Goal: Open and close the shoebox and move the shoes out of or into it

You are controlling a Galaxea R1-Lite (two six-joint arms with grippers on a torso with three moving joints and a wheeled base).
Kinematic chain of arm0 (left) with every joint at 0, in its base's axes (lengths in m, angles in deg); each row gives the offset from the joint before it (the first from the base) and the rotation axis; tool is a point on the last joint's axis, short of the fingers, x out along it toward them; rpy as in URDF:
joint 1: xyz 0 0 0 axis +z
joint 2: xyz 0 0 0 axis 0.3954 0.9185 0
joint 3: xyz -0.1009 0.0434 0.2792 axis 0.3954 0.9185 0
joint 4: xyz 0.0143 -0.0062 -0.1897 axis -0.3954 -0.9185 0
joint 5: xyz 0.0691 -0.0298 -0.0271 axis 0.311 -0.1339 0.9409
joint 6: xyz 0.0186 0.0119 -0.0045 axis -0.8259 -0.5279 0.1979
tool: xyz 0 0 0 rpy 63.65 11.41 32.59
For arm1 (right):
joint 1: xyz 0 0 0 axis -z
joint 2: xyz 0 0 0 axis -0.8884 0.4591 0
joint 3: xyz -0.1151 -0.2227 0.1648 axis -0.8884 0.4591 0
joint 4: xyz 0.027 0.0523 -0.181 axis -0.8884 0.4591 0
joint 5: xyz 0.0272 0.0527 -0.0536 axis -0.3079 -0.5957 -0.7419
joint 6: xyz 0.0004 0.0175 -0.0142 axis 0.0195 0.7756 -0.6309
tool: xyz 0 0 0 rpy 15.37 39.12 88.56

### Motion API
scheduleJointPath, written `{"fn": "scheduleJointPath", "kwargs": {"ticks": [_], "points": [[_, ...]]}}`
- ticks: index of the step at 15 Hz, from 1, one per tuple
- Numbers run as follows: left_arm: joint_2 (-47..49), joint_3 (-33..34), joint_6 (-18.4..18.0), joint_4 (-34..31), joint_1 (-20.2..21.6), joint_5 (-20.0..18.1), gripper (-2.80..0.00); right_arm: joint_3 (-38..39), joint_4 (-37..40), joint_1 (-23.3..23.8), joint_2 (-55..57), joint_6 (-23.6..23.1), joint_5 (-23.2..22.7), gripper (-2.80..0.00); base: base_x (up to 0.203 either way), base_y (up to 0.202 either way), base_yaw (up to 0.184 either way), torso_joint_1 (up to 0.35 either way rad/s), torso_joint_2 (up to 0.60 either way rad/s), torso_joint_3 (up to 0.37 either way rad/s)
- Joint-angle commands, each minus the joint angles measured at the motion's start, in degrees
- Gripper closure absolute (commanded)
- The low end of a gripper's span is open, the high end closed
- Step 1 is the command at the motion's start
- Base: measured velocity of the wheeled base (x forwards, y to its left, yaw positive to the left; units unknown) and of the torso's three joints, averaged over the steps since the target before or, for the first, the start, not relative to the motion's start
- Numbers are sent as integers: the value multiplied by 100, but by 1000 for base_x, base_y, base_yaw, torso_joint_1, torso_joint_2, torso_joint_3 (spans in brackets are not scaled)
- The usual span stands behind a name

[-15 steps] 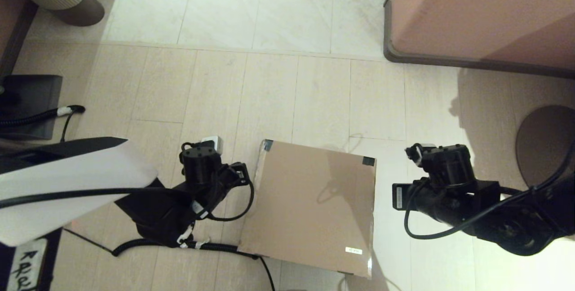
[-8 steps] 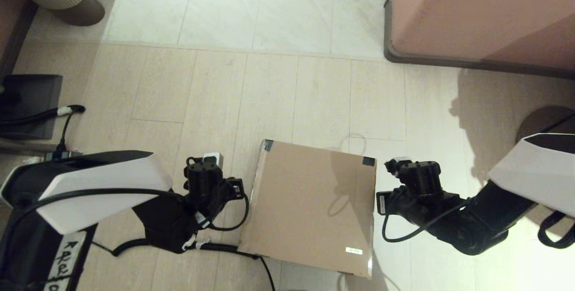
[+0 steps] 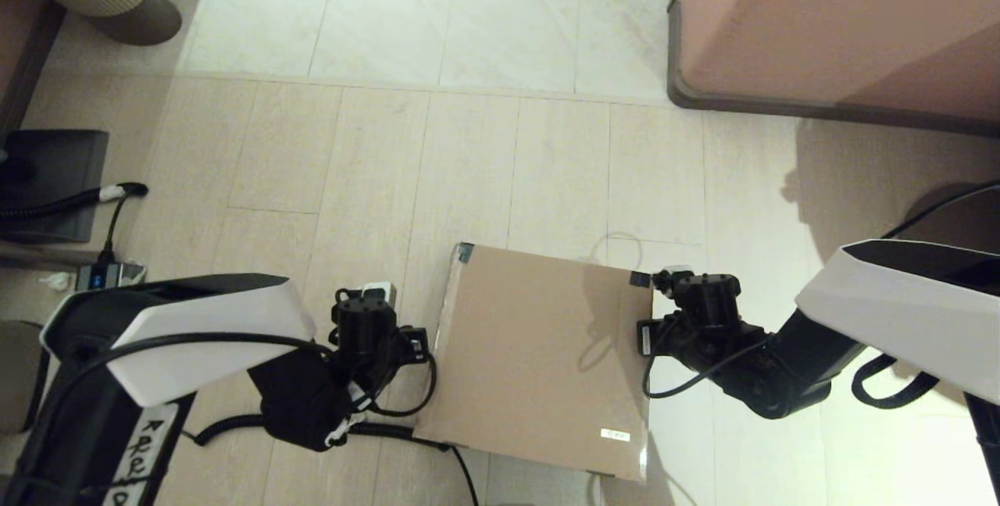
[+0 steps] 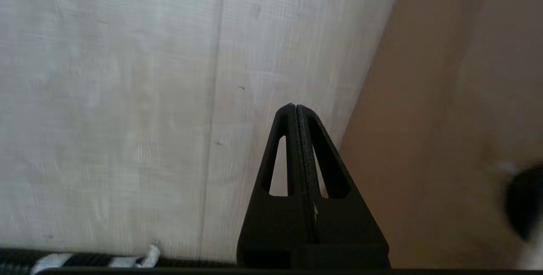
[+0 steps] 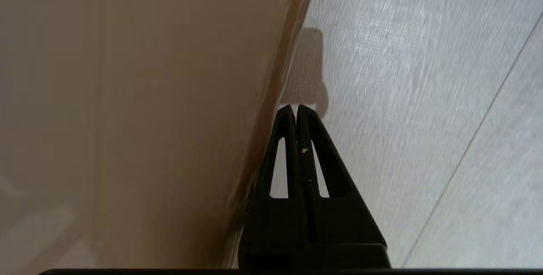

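Observation:
The brown cardboard shoebox (image 3: 539, 358) lies on the floor with its lid flat down, black tape on its two far corners and a small white label near the front. The shoes are out of view. My left wrist (image 3: 367, 330) hangs just left of the box. In the left wrist view, the left gripper (image 4: 295, 106) is shut and empty over bare floor, with the shoebox (image 4: 449, 118) beside it. My right wrist (image 3: 703, 311) sits against the box's right edge near the far corner. The right gripper (image 5: 295, 106) is shut and empty, right alongside the box's edge (image 5: 271, 96).
A large pinkish-brown cabinet (image 3: 836, 30) stands at the back right. A black cable (image 3: 391, 429) runs along the floor by the box's near left corner. A dark block (image 3: 55, 178) and a power strip (image 3: 101, 276) lie at the far left.
Both arms have come down and inward. The right gripper slid left to the box's right edge. The left gripper shifted slightly nearer and closer to the left side. The box has not moved.

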Motion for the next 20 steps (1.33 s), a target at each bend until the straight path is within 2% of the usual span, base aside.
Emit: {"fn": "scheduleJointPath", "kwargs": {"ticks": [1, 5, 10, 17, 18, 20], "points": [[77, 9, 10, 37, -80, 8, 0, -273, -24, 62, 147, 3, 1, 0, 0, 0, 0, 0, 0, 0], [50, 44, 19, 37, -316, 33, 0, -480, -19, 334, -3, -15, 18, 0, 0, 0, 0, 0, 0, 0], [26, 102, 39, 37, -557, 175, 0, -275, 128, 840, -473, -113, -118, 0, 0, 0, 0, 0, 0, 0], [-107, 250, 352, -14, -887, 288, 0, 402, 130, 859, -1396, -137, -175, 0, 0, 0, 0, 0, 0, 0], [-113, 263, 353, -45, -863, 453, 0, 602, 125, 869, -1610, -128, -175, 0, 0, 0, 0, 0, 0, 0], [-285, 382, 353, -45, -655, 551, 0, 969, 125, 909, -2117, -123, -175, 0, 0, 0, 0, 0, 0, 0]]}}
